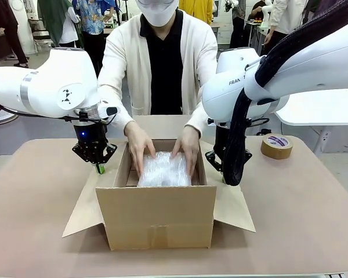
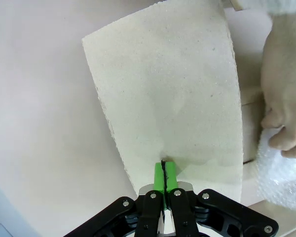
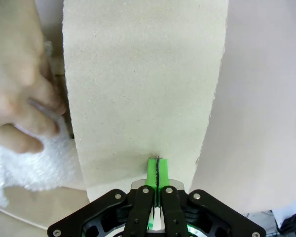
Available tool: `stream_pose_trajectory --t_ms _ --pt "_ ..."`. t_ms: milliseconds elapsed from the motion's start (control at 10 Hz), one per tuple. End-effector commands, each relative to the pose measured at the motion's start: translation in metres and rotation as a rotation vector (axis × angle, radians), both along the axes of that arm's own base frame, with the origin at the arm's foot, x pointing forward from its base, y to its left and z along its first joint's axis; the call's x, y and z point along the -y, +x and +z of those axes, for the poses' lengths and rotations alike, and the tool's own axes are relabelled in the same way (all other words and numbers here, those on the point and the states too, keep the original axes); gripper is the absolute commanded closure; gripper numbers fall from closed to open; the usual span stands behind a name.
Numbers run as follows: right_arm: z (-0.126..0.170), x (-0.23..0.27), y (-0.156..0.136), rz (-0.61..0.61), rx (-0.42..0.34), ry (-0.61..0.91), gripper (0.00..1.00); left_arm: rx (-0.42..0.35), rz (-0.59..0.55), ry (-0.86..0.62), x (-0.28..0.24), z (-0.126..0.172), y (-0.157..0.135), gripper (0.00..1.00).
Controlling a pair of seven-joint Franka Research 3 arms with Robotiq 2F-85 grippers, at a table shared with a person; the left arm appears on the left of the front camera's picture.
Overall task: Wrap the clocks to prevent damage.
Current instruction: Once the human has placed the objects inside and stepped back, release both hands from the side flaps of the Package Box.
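Note:
An open cardboard box stands mid-table. Inside lies a bubble wrap bundle, and a person's two hands press on it from the far side. The clocks are hidden. My left gripper is shut, its green tips touching the box's left flap. In the left wrist view the left gripper rests on that flap, with a hand on the bubble wrap. My right gripper is shut against the right flap; the right wrist view shows the right gripper on the flap.
A roll of brown tape lies at the right rear of the table. The person stands close behind the box. Both side flaps are spread outward and down.

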State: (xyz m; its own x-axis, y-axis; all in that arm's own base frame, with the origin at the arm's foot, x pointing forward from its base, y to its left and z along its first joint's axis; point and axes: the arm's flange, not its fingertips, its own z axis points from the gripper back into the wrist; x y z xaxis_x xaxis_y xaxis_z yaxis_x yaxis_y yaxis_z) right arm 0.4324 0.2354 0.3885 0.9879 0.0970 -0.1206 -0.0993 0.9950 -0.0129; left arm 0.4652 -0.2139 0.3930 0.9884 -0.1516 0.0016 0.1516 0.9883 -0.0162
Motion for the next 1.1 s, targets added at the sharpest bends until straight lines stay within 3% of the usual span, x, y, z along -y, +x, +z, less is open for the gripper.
stream_pose_trajectory --t_ms 0,1000 --pt "-0.0011 0.0003 0.0002 -0.014 0.005 -0.014 0.99 -0.003 0.003 -0.004 -0.0001 -0.001 0.0001 1.0" --pt "-0.0011 0.0003 0.0002 -0.014 0.005 -0.014 0.99 -0.003 0.003 -0.004 -0.0001 -0.001 0.0001 1.0"
